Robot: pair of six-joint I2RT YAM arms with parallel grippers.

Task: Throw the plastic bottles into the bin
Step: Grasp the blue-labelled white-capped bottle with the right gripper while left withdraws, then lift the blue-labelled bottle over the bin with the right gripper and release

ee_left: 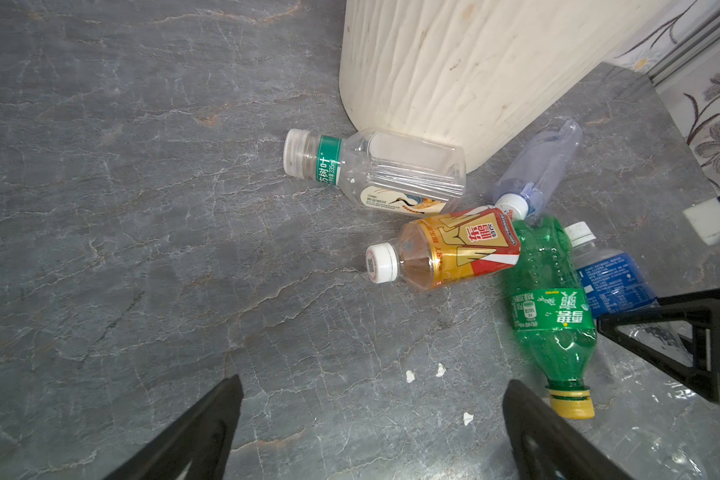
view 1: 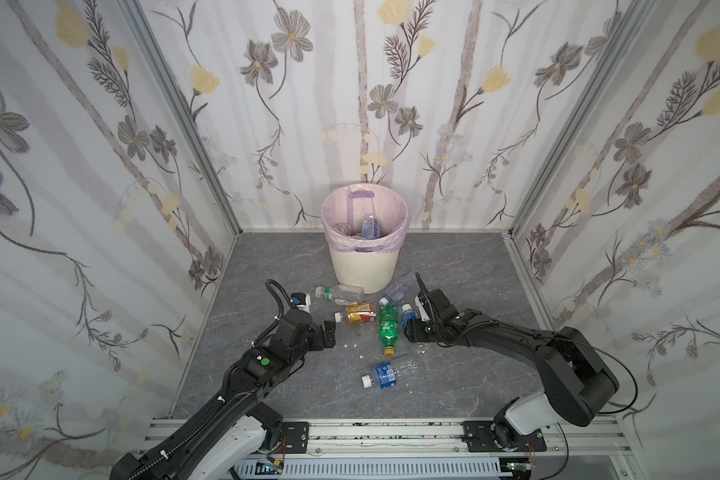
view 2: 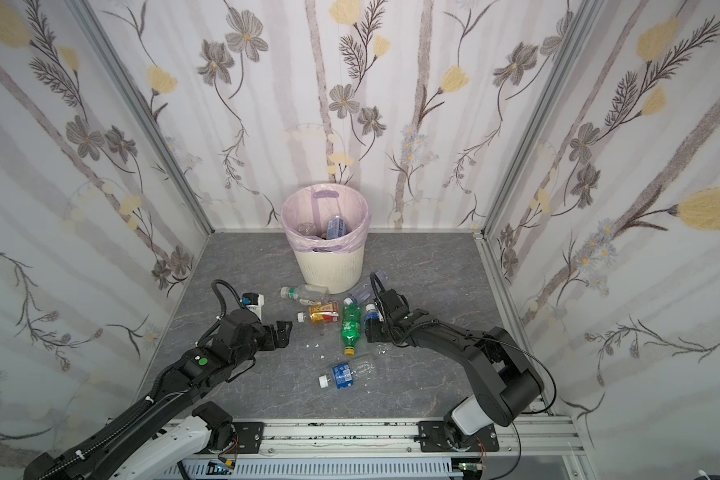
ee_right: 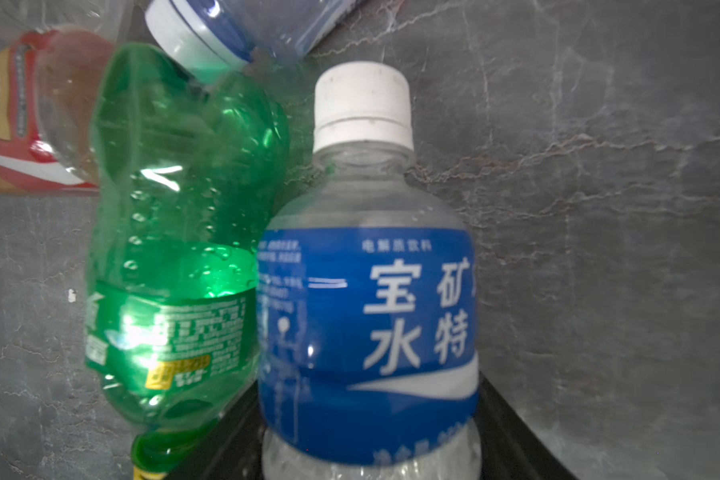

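Bin (view 1: 366, 266) stands at the back wall (view 1: 391, 124), some bottles (view 1: 371, 227) already inside. Left gripper (view 1: 325, 334) hovers wide open, empty. Right gripper (view 1: 411, 330) has its jaws on both sides of the blue-label bottle (ee_right: 366, 332); whether they press it, I cannot tell. Green bottle (view 1: 387, 326) lies just beside it, other bottles (view 1: 360, 312) near on the grey floor (view 1: 267, 374).

In the right wrist view the blue-label bottle (ee_right: 366, 332) is blurred, its base cut off.
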